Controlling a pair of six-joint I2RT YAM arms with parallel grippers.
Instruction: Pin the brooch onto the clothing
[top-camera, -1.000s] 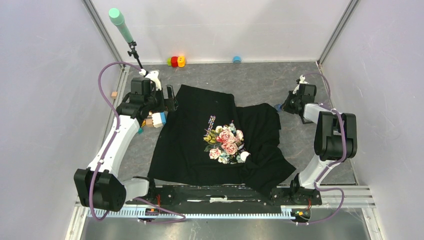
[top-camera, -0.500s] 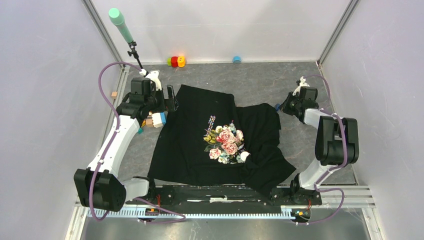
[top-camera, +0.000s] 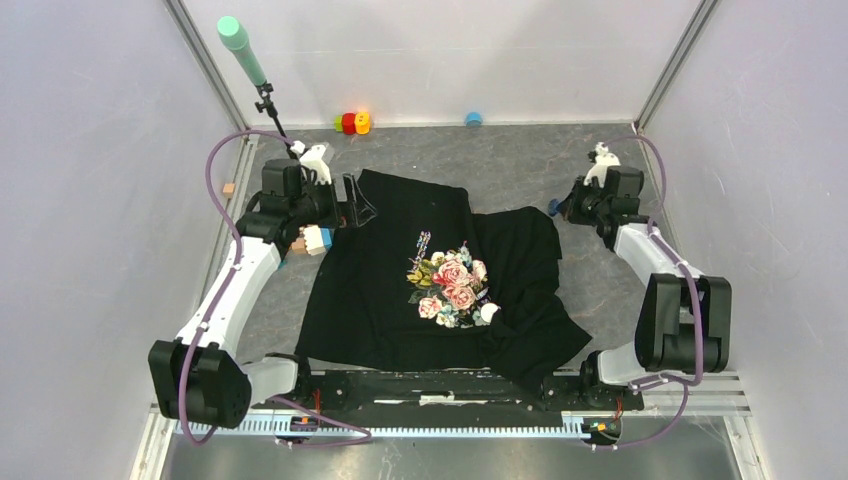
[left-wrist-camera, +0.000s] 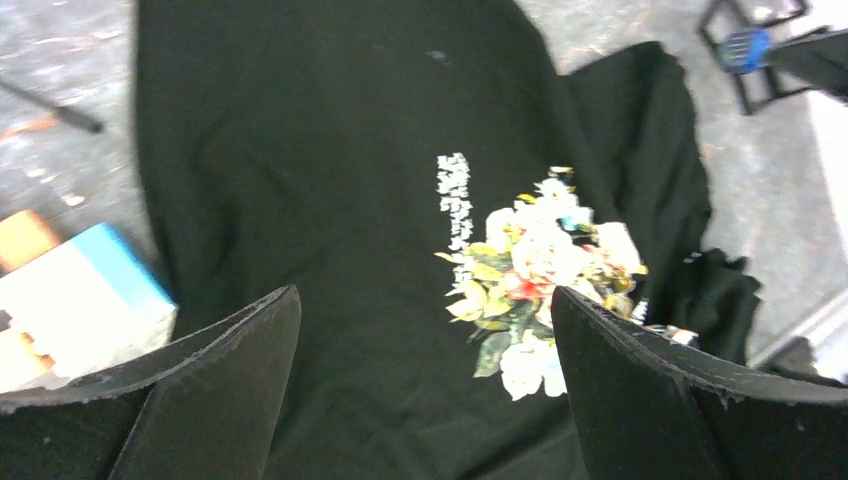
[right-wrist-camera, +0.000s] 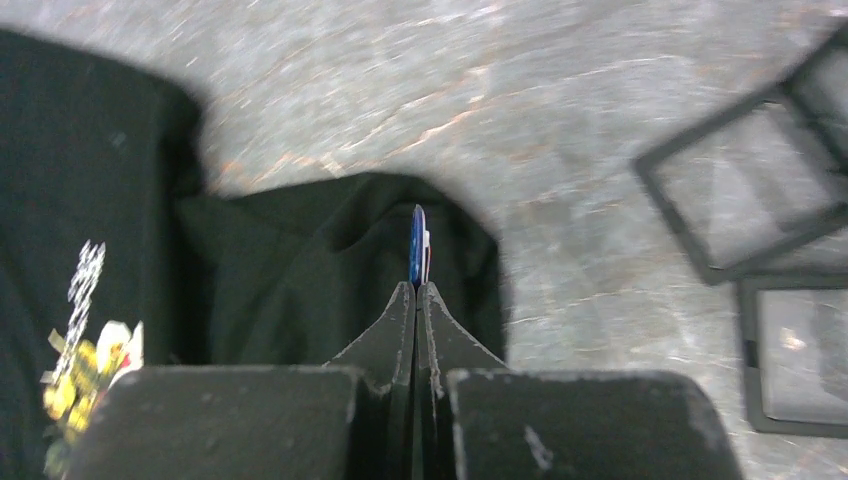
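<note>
Clothing (top-camera: 385, 275) between brooch (top-camera: 553, 208) and box (top-camera: 318, 240).

A: Back left, green-tipped pole (top-camera: 238, 40), tilted, clamped on a small black stand.
B: Along the back wall, red and yellow toys (top-camera: 352, 122) touching; blue cap (top-camera: 473, 118) well apart, off to the right.
A: Over at the left edge of the grey mat (top-camera: 520, 160), wooden cube (top-camera: 229, 188), all alone.
B: Nearer in, white-and-blue box (top-camera: 318, 239), tan blocks (top-camera: 298, 243) just beside it. Blurred in the left wrist view, low in the corner.
</note>
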